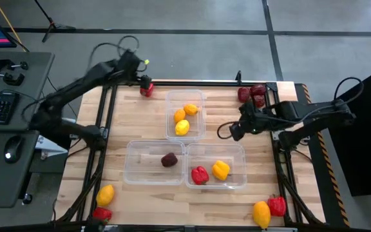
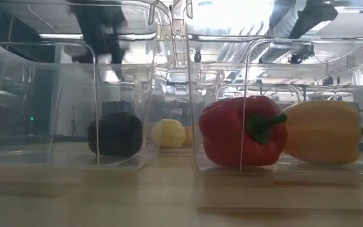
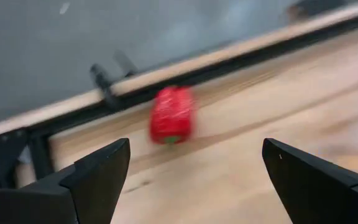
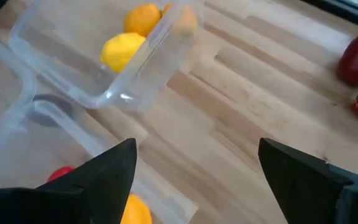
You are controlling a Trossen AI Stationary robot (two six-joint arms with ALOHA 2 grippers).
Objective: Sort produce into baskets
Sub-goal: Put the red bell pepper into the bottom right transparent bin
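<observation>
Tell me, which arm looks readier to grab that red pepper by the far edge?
The left. Its open hand is still well above the red pepper, which lies ahead, in view between its fingers. The right hand, also open, hovers over bare table beside the citrus basket, farther away.

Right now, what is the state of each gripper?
Left gripper: open, empty, facing a red pepper.
Right gripper: open, empty, above the table.
</observation>
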